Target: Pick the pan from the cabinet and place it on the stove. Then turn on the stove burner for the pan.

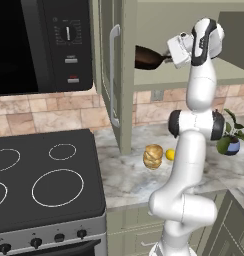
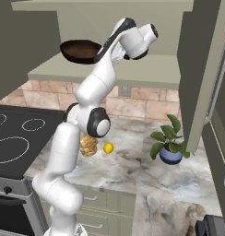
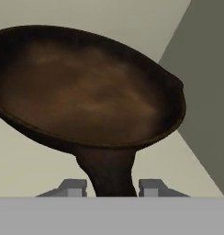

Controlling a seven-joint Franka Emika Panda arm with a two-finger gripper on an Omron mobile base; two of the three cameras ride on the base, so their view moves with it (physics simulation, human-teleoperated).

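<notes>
The white arm rises from its base, bends at a dark elbow joint, and reaches high with the wrist turned level; the gripper [image 3: 112, 187] points horizontally; its two fingertips [image 3: 72, 187] stand either side of the pan [image 3: 86, 92] handle, close against it; whether they press it is unclear.

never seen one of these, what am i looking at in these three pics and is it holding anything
It is a white robot arm in a rendered kitchen. Two pictures come from cameras behind the arm, left and right; the third looks along its claw. The claw reaches into the open cabinet, its fingers either side of the pan handle, closing; a firm grip cannot be confirmed. On the counter sit a bread roll, a lemon and a potted plant. The stove is left of the counter.
</notes>
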